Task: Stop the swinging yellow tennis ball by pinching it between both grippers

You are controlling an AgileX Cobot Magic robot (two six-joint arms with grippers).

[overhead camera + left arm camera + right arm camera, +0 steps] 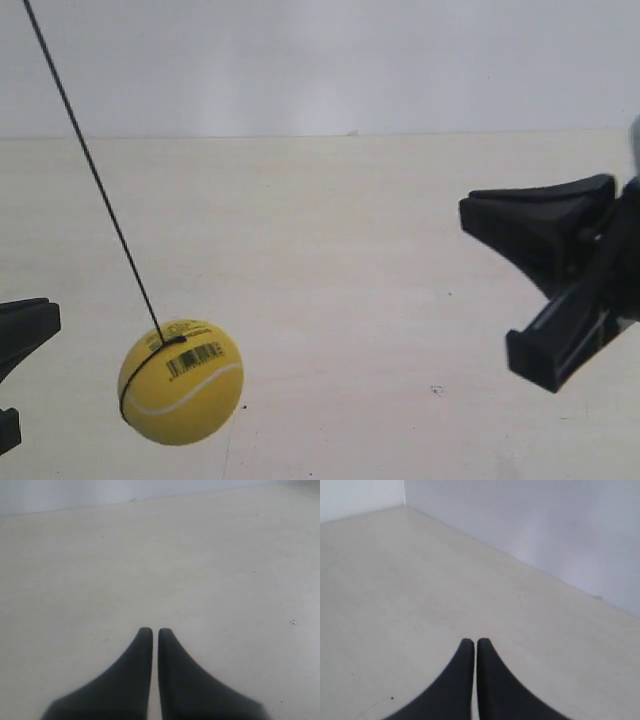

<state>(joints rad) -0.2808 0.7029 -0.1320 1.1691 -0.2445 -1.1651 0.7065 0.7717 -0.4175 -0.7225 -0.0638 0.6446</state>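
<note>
The yellow tennis ball [181, 382] hangs low at the exterior view's lower left on a dark string [95, 175] that slants up and to the left. It shows a white seam, a barcode print and a thin black band. The black gripper [50, 318] of the arm at the exterior view's left pokes in at the frame edge, a short way from the ball. The other black gripper [470, 215] stands far off at the right, higher than the ball. Neither wrist view shows the ball. My left gripper [155, 631] and right gripper [474, 641] are both shut on nothing.
A pale cream tabletop [350, 250] lies under everything, with a small dark speck [436, 390] on it. A white wall [350, 60] stands behind. The right wrist view shows a corner of that wall [404, 495] beyond the table.
</note>
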